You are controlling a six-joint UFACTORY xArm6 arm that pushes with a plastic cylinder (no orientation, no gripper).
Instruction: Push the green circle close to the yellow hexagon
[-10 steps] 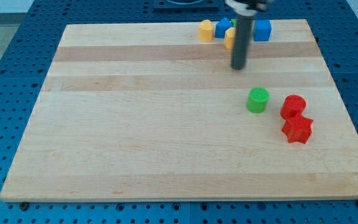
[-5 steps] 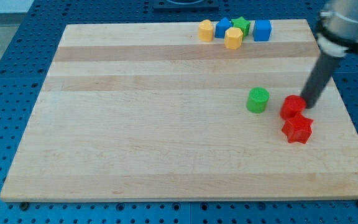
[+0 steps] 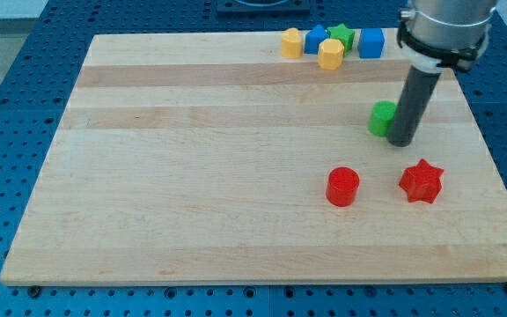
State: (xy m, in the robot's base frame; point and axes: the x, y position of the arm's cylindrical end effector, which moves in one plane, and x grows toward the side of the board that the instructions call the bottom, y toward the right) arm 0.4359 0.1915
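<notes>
Legible text, labels, brands, numbers, signs: none. Desk [image 3: 192,176]: plain wood, unmarked. Coloured blocks: no lettering or numerals on any visible face. Dark rod and its collar: no readable marking. Surrounding blue perforated surface [image 3: 7,88]: no print.

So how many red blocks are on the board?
2. The red cylinder sits below the middle toward the view's right, and the red star lies to its right, nearer the board's right edge. My tip stands above them; none looks hidden.
</notes>
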